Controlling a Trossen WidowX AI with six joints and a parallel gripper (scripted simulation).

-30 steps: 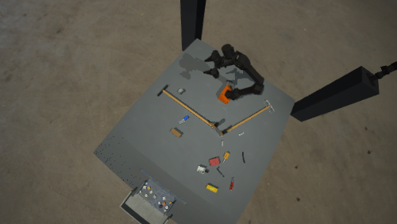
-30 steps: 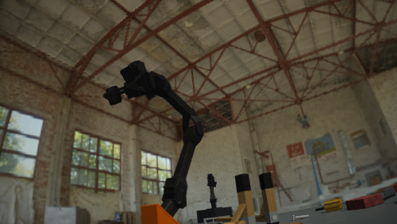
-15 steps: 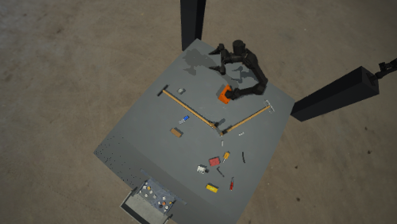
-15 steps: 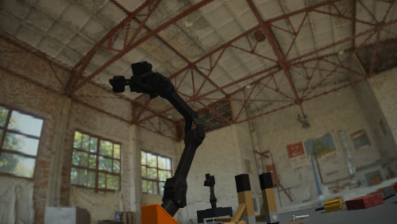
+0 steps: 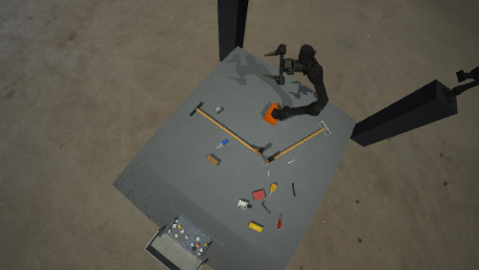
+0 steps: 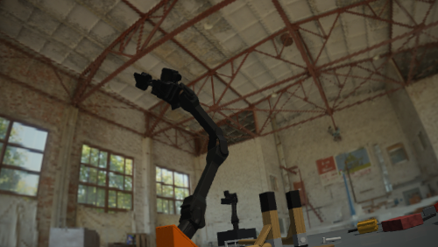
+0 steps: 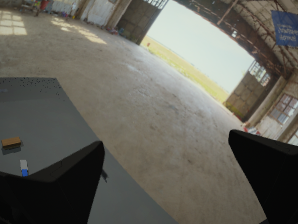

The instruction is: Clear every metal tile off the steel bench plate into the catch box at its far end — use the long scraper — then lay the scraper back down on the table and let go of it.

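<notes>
My gripper (image 5: 264,65) (image 7: 169,143) is open and empty, raised high over the back of the table. In the exterior view it is seen side-on, high up. The long scraper (image 5: 225,129) lies on the table, its wooden handle running from a dark crosswise head to an upright grip near mid-table. A second long tool (image 5: 299,144) with a wire-like head lies beside it, their grip ends close together. The steel plate (image 5: 196,230) at the table's front edge bears several small tiles, pale, grey and orange. The catch box (image 5: 174,253) adjoins its outer end. What the box holds is too small to tell.
An orange block (image 5: 271,115) (image 6: 168,236) is at my arm's base. A brown block (image 5: 213,160) (image 7: 11,142), a blue item (image 5: 224,143) (image 7: 24,170), a red block (image 5: 259,194), a yellow block (image 5: 256,227) and several small tools lie around the table (image 5: 163,158).
</notes>
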